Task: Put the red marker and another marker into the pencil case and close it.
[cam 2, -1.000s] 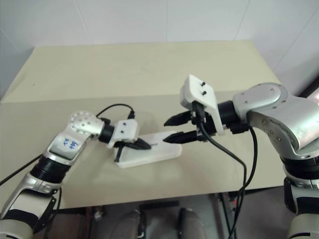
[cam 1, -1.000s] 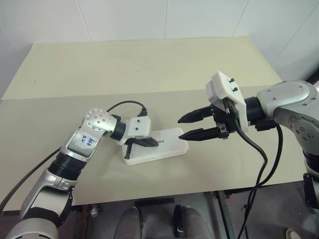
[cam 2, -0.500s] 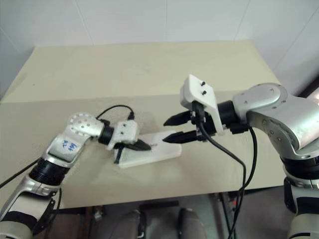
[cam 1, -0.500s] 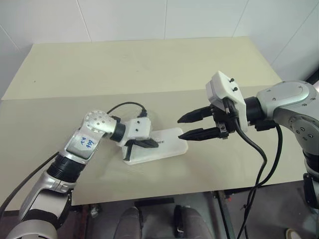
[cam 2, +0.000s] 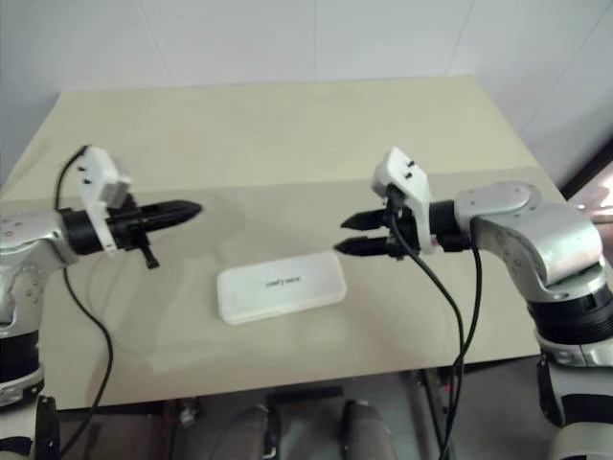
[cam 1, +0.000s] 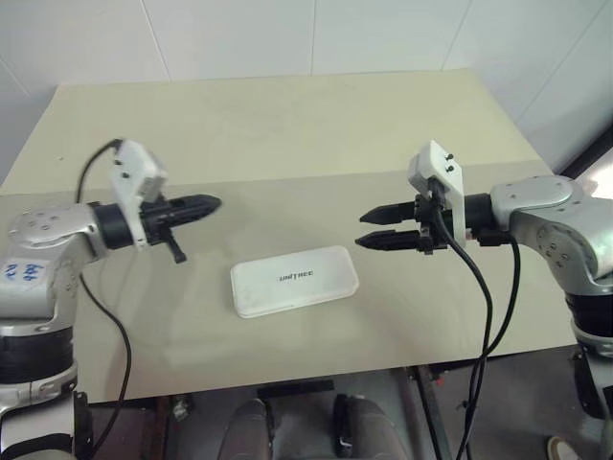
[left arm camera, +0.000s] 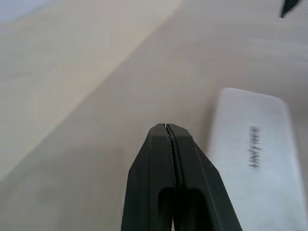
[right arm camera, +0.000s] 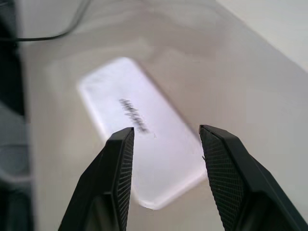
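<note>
On the desk [cam 1: 287, 144], the pencil case [cam 1: 294, 280] lies closed between the left end effector [cam 1: 213, 203], fingers pressed together, and the right end effector [cam 1: 369, 228], fingers parted, empty.

We see a beige table [cam 1: 287, 125] with a flat matte top. A straight seam runs across it from left to right, dividing a far section from a near section. On the near section, close to the middle, lies the case [cam 1: 294, 280], white, flat, with rounded corners. Its lid is shut and faces up, showing small dark lettering. The case lies with its long side running left to right, the right end turned slightly toward the far side.
</note>
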Robot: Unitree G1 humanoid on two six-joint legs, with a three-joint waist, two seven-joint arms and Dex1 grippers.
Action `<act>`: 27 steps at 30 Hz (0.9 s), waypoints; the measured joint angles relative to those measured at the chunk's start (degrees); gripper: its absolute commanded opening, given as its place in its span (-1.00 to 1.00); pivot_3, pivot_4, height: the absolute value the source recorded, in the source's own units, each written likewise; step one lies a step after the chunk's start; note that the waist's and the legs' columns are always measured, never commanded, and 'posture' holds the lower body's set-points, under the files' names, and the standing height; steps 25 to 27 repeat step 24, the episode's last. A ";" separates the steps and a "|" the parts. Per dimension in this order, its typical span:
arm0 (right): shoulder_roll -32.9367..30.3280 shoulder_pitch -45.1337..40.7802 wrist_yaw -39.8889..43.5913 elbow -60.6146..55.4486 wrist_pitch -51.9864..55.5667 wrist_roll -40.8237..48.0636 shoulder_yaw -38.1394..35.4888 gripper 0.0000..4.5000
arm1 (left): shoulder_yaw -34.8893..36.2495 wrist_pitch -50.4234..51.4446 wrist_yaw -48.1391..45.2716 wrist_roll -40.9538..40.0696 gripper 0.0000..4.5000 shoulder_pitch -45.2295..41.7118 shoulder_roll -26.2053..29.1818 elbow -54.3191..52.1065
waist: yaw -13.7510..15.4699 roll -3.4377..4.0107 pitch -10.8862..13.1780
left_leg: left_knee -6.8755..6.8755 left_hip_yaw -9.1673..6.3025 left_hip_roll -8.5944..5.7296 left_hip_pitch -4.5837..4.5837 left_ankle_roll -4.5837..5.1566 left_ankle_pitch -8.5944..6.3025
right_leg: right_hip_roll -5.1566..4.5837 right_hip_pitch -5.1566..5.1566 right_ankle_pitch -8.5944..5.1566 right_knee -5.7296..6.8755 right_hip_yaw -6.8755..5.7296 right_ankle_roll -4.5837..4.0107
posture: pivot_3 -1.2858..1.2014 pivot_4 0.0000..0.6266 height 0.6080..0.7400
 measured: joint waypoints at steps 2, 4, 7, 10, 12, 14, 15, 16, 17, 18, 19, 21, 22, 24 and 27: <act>2.59 -0.21 -1.79 6.57 -3.83 -2.98 -0.11 0.03 | 2.98 -0.31 5.04 1.43 -0.99 1.78 -0.12 0.00 | -0.07 -0.02 -0.01 | -0.01 0.02 0.00 0.02 -0.01 0.00 | 0.00 0.01 0.00 -0.01 0.00 0.00 | 0.03 -0.52 1.00; 4.51 -0.41 -3.87 14.36 -7.67 -6.46 -0.35 0.03 | 4.85 -1.33 9.45 2.90 -0.99 3.61 -0.48 0.18 | -0.16 -0.02 -0.01 | -0.03 0.04 0.00 0.02 -0.02 0.00 | -0.01 0.00 0.00 -0.01 0.00 0.00 | 0.03 -0.52 1.00; 8.04 -1.74 -7.36 24.69 -12.37 -10.31 -1.69 0.03 | 6.61 -1.99 14.36 4.01 -0.99 5.80 -1.51 0.58 | -0.18 -0.02 -0.01 | -0.04 0.05 0.01 0.02 -0.05 0.00 | -0.01 -0.02 0.00 -0.01 0.00 0.00 | 0.03 -0.52 1.00; 11.34 -4.55 -10.74 32.74 -17.32 -13.24 -3.30 0.03 | 7.68 -2.90 17.89 4.64 -0.99 7.30 -2.61 1.02 | -0.27 -0.02 -0.01 | -0.05 0.07 0.03 0.02 -0.09 -0.01 | -0.01 -0.03 0.00 0.00 0.01 0.00 | 0.03 -0.52 1.00; 12.86 -5.89 -12.80 36.79 -20.58 -14.40 -4.81 0.03 | 8.44 -3.50 19.90 4.66 -0.99 7.72 -3.87 1.05 | -0.30 -0.02 -0.01 | -0.05 0.08 0.05 0.02 -0.13 -0.03 | 0.00 -0.03 0.00 0.00 0.01 0.00 | 0.03 -0.52 1.00; 13.75 -6.09 -13.67 39.25 -22.77 -15.45 -6.00 0.03 | 8.96 -4.35 20.70 4.32 -0.99 8.61 -4.82 1.05 | -0.33 -0.02 -0.01 | -0.05 0.09 0.06 0.02 -0.15 -0.05 | -0.01 -0.03 0.00 -0.01 0.01 0.00 | 0.03 -0.52 1.00; 13.96 -5.97 -13.77 39.82 -23.31 -15.86 -6.11 0.03 | 9.11 -4.59 20.75 4.10 -0.99 9.09 -5.09 1.05 | -0.30 -0.02 -0.01 | -0.05 0.10 0.06 0.01 -0.15 -0.05 | -0.01 -0.03 0.00 -0.01 0.01 0.00 | 0.03 -0.52 1.00; 14.11 -5.62 -13.68 39.87 -23.71 -16.07 -6.14 0.03 | 9.16 -4.87 20.70 3.78 -0.99 9.90 -5.10 1.04 | -0.32 -0.02 -0.01 | -0.05 0.10 0.06 0.02 -0.15 -0.05 | -0.02 -0.03 0.00 -0.01 0.01 0.00 | 0.03 -0.52 1.00; 14.10 -5.22 -13.58 39.82 -23.98 -16.26 -6.16 0.03 | 9.16 -5.20 20.51 3.66 -0.99 10.55 -5.09 1.03 | -0.31 -0.02 -0.01 | -0.05 0.10 0.06 0.02 -0.15 -0.05 | -0.02 -0.03 0.00 -0.01 0.01 0.00 | 0.03 -0.52 1.00; 14.05 -4.43 -13.19 39.59 -24.70 -16.61 -6.18 0.03 | 9.17 -5.90 19.99 3.61 -0.99 11.55 -5.06 1.03 | -0.31 -0.02 -0.01 | -0.05 0.11 0.06 0.03 -0.16 -0.06 | -0.02 -0.02 0.00 -0.01 0.01 0.00 | 0.03 -0.52 1.00; 13.98 -3.74 -12.68 39.49 -24.93 -17.01 -6.18 0.03 | 9.15 -6.58 19.42 3.62 -0.99 12.73 -4.87 1.04 | -0.34 -0.01 -0.01 | -0.05 0.12 0.06 0.03 -0.16 -0.06 | -0.02 -0.03 0.00 -0.01 0.01 0.00 | 0.03 -0.52 1.00; 13.49 -2.30 -11.84 39.43 -25.11 -17.93 -6.13 0.03 | 9.03 -8.13 18.08 3.69 -0.99 14.58 -4.44 1.39 | -0.35 -0.02 -0.01 | -0.05 0.12 0.07 0.03 -0.16 -0.06 | -0.02 -0.03 0.00 0.00 0.01 0.00 | 0.03 -0.52 1.00; 12.96 -1.81 -11.35 39.43 -25.54 -18.73 -6.05 0.03 | 8.59 -9.40 17.25 3.78 -0.99 15.35 -3.70 1.73 | -0.36 -0.01 -0.01 | -0.05 0.12 0.07 0.03 -0.16 -0.06 | -0.02 -0.04 0.00 0.00 0.01 -0.01 | 0.03 -0.52 1.00; 11.78 -1.71 -10.84 39.36 -26.16 -20.07 -5.98 0.03 | 8.36 -11.36 16.09 3.85 -0.99 15.71 -2.99 1.95 | -0.34 -0.01 -0.01 | -0.05 0.12 0.07 0.04 -0.17 -0.07 | -0.03 -0.03 0.00 -0.01 0.01 -0.01 | 0.03 -0.52 1.00; 11.78 -1.71 -10.84 39.36 -26.16 -20.07 -5.98 0.03 | 8.36 -11.36 16.09 3.85 -0.99 15.71 -2.99 1.95 | -0.34 -0.01 -0.01 | -0.05 0.12 0.07 0.04 -0.17 -0.07 | -0.03 -0.03 0.00 -0.01 0.01 -0.01 | 0.03 -0.52 1.00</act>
